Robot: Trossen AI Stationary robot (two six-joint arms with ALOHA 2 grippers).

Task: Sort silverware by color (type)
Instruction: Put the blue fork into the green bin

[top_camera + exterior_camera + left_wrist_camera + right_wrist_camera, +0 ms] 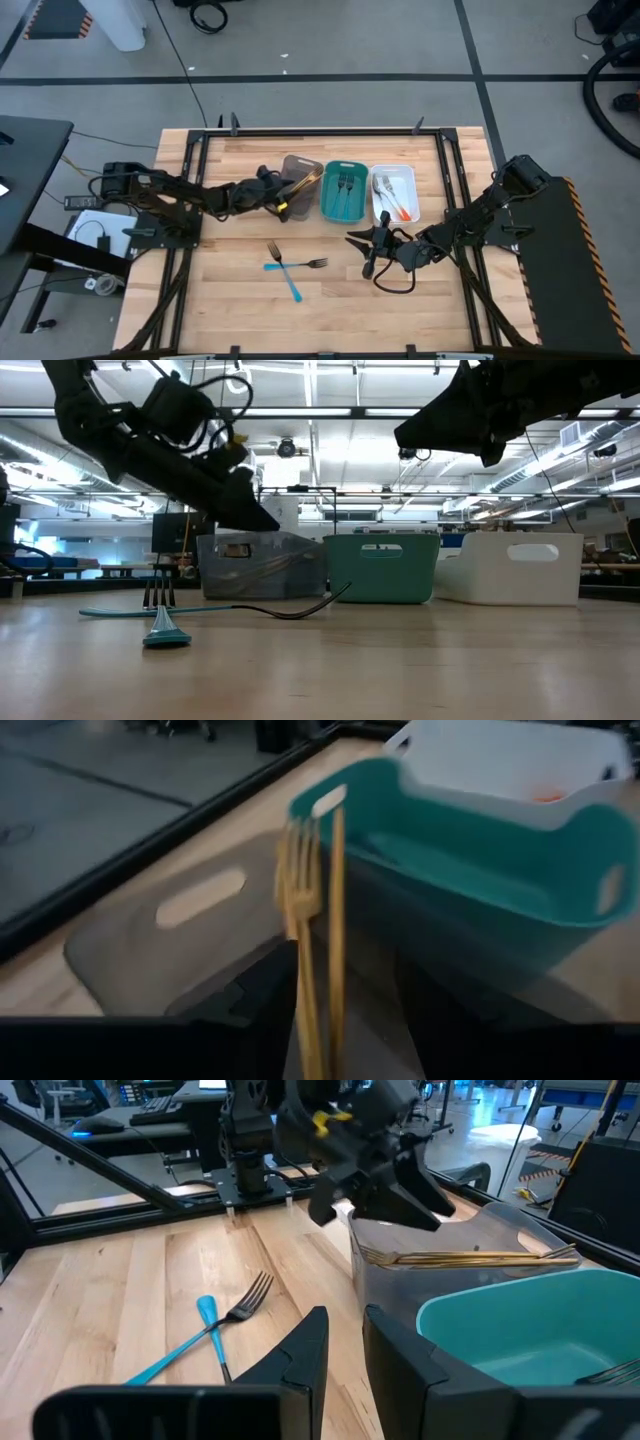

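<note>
Gripper of the left arm hangs at the near edge of the grey-brown tray, its fingers part open and holding nothing. Gold silverware lies across this tray's rim. Just beside it stands the teal tray, holding dark forks, then the white tray, holding orange-handled pieces. The right gripper hovers above the wooden table in front of the white tray, its fingers a narrow gap apart and holding nothing. Two blue-handled forks lie crossed on the table, well apart from the trays, between the two arms.
</note>
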